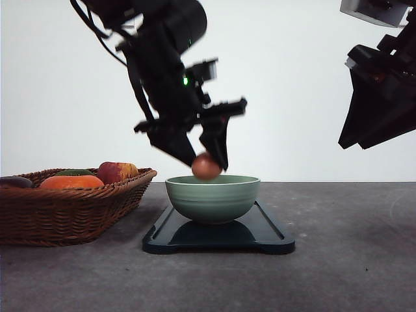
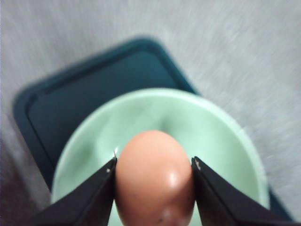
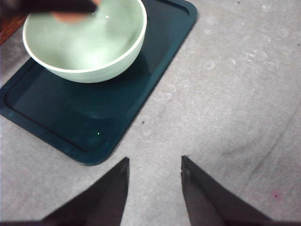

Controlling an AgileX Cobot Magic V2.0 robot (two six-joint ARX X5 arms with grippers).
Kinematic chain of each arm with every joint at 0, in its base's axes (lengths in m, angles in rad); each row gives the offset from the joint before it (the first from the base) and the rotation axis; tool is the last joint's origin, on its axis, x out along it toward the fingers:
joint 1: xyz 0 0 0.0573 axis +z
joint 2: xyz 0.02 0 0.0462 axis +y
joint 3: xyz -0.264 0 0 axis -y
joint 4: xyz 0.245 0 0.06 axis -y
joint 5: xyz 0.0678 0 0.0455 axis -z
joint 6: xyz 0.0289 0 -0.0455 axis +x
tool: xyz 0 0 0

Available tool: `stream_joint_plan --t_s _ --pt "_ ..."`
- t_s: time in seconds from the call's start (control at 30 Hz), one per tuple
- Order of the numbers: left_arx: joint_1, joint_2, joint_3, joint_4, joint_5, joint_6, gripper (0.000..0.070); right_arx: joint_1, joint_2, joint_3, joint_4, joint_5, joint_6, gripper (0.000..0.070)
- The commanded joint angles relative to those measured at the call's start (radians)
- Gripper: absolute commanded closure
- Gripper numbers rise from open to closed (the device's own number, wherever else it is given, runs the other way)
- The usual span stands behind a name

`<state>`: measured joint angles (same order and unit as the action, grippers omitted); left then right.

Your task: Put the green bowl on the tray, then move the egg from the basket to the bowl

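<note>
- Nearest to me in the front view, the dark tray (image 1: 273,242) lies flat on the grey table (image 1: 351,273), and the green bowl (image 1: 212,198) already sits on its middle, so I judge the first half of the job done.
- Just above the bowl's rim, my left gripper (image 1: 207,162) pinches the egg (image 1: 206,166); in the left wrist view its two black fingers (image 2: 89,197) press the egg's (image 2: 155,181) sides, with the long axis running along the fingers.
- From the pincer, the bowl's hollow (image 2: 160,117) lies straight below and slightly ahead, so I judge the coming move to be a short lowering and then a release; the egg looks close to the near rim, and a drop from this height could crack it.
- Nothing stands between egg and bowl.
- My right gripper (image 3: 154,186) hangs well off to the right with its fingers spread and holding nothing, over bare table beside the tray (image 3: 155,70); the right arm is plainly the nearer one to me.
- Farther left, the wicker basket (image 1: 78,211) stands beside the tray, holding an apple (image 1: 117,171) and orange fruit (image 1: 71,182).
</note>
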<state>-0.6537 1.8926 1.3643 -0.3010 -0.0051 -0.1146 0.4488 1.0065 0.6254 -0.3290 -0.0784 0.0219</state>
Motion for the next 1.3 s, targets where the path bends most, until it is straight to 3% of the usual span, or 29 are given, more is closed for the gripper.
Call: stream_joint_plan --t_s 0.0,0.87,0.93,1.07,1.27 --pt "-0.008 0.032 0.023 0.023 -0.004 0.018 0.0448 0.004 0.006 0.001 0.006 0.001 -0.01 0.0487" --pt "-0.036 0.126 0.024 0.056 -0.003 0.016 0.0426 0.004 0.006 0.001 0.004 0.0 -0.01 0.0487" --pt "-0.038 0.126 0.03 0.04 -0.003 0.015 0.0399 0.004 0.006 0.001 0.004 0.0 -0.01 0.0487" --pt "-0.039 0.126 0.05 0.01 -0.003 0.016 0.0279 0.004 0.006 0.001 0.003 0.0 -0.01 0.0487" --pt "-0.035 0.126 0.126 -0.076 -0.007 0.017 0.0263 0.004 0.006 0.001 0.002 0.001 -0.01 0.0487"
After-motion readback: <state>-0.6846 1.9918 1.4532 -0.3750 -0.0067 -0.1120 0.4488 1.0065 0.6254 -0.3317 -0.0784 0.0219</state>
